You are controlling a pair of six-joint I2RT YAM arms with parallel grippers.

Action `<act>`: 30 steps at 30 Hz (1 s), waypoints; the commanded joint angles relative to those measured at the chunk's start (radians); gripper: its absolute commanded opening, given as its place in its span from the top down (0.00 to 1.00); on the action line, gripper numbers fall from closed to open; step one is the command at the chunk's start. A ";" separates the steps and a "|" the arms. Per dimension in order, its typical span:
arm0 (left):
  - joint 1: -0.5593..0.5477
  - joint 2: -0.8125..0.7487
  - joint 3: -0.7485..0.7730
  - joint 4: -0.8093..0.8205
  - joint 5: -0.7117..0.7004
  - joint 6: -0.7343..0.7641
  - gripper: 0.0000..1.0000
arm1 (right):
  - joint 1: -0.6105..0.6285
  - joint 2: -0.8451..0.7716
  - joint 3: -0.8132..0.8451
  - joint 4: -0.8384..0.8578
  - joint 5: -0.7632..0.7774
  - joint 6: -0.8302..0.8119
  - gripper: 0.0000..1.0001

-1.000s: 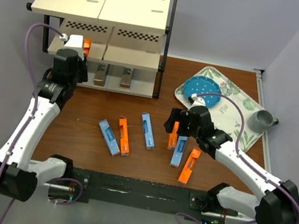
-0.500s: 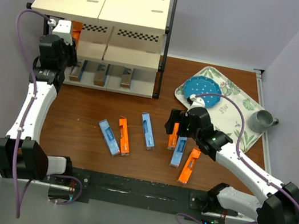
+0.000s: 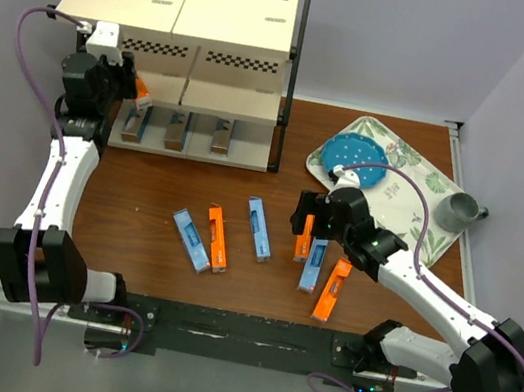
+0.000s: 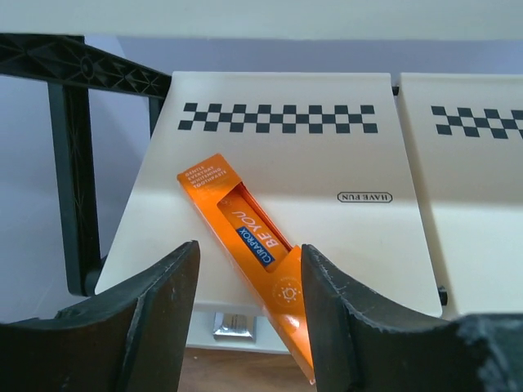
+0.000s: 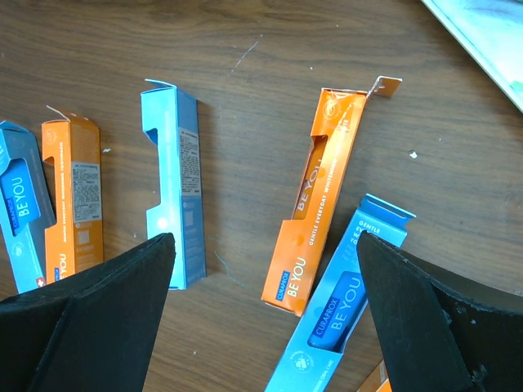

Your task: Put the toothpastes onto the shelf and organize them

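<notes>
Cardboard, thin and light, the orange toothpaste carton lies slanted on the shelf's middle board. It probably crushes easily, so pinch its narrow sides at mid-length. The left gripper stands partly open astride its lower end, not clamping. The right gripper, before the shelf, gapes empty.

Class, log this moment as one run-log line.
left jaws: apart, orange toothpaste aslant on shelf between them | right jaws: open above loose toothpastes on table
</notes>
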 commanded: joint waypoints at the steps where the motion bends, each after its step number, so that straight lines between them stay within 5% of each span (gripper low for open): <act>1: 0.011 0.015 -0.016 0.077 0.010 0.014 0.39 | 0.005 -0.022 0.019 0.016 0.024 -0.017 0.02; 10: 0.011 -0.120 -0.079 0.014 -0.047 -0.162 0.12 | 0.006 -0.019 0.019 0.018 0.024 -0.019 0.02; 21: -0.034 -0.246 -0.188 -0.041 -0.124 -0.312 0.07 | 0.011 -0.019 0.010 0.029 0.024 -0.019 0.02; 30: -0.192 -0.192 -0.166 -0.081 -0.459 -0.375 0.04 | 0.014 -0.030 0.007 0.027 0.022 -0.020 0.02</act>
